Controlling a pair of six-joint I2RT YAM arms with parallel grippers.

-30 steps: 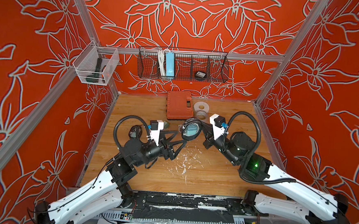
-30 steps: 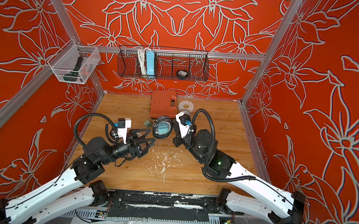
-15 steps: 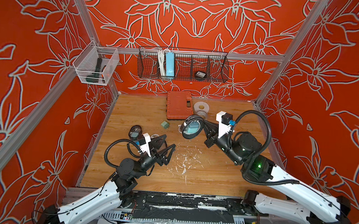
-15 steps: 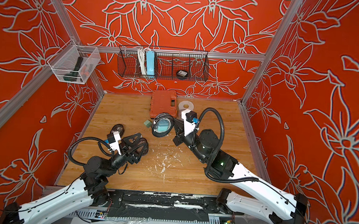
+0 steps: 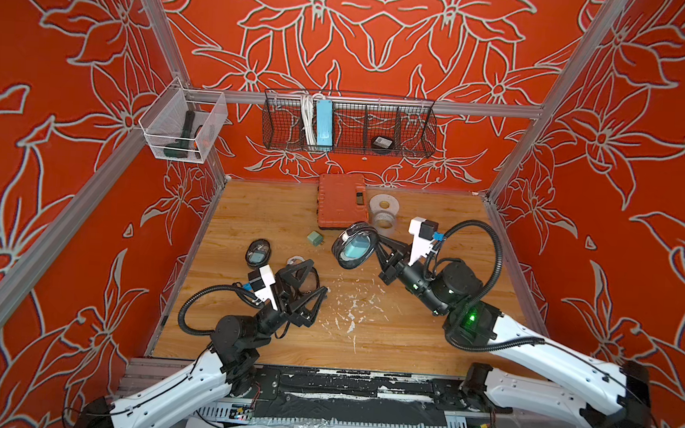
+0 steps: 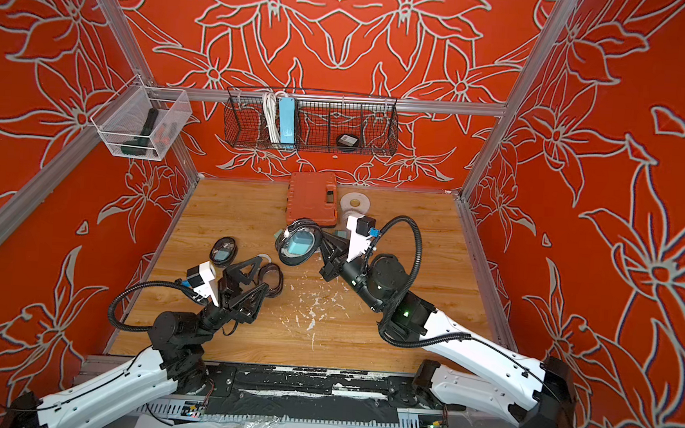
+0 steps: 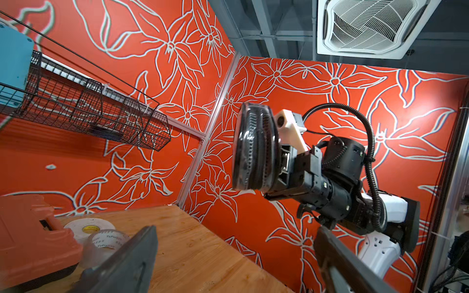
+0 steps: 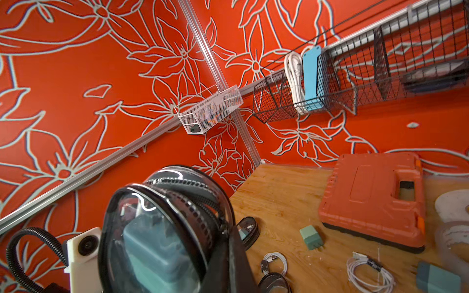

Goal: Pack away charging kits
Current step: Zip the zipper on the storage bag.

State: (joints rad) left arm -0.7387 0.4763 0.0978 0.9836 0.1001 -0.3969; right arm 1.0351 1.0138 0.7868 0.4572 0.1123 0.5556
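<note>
An oval black-rimmed pouch (image 5: pixel 354 250) (image 6: pixel 300 247) with a teal plug (image 8: pixel 152 253) inside hangs above the table's middle. My right gripper (image 5: pixel 374 241) (image 6: pixel 324 244) (image 8: pixel 229 233) is shut on its rim. My left gripper (image 5: pixel 317 276) (image 6: pixel 261 274) (image 7: pixel 235 229) stands open and empty, low at the front left. Beside it lie a second pouch (image 5: pixel 257 253), a coiled white cable (image 5: pixel 296 259) and a black open pouch (image 6: pixel 273 280). A loose teal plug (image 5: pixel 314 237) (image 8: pixel 311 238) lies behind them. Another cable (image 8: pixel 368 271) and plug (image 8: pixel 436 280) lie under the right arm.
An orange case (image 5: pixel 341 200) and grey tape rolls (image 5: pixel 384 207) stand at the back of the table. A black wire basket (image 5: pixel 347 150) on the back wall holds a light-blue power strip (image 5: pixel 323 122). A white mesh bin (image 5: pixel 183 128) hangs on the left wall.
My left arm has drawn back from the held pouch toward the front left and sunk lower, still open. The right gripper has kept the pouch raised, shifting only slightly.
</note>
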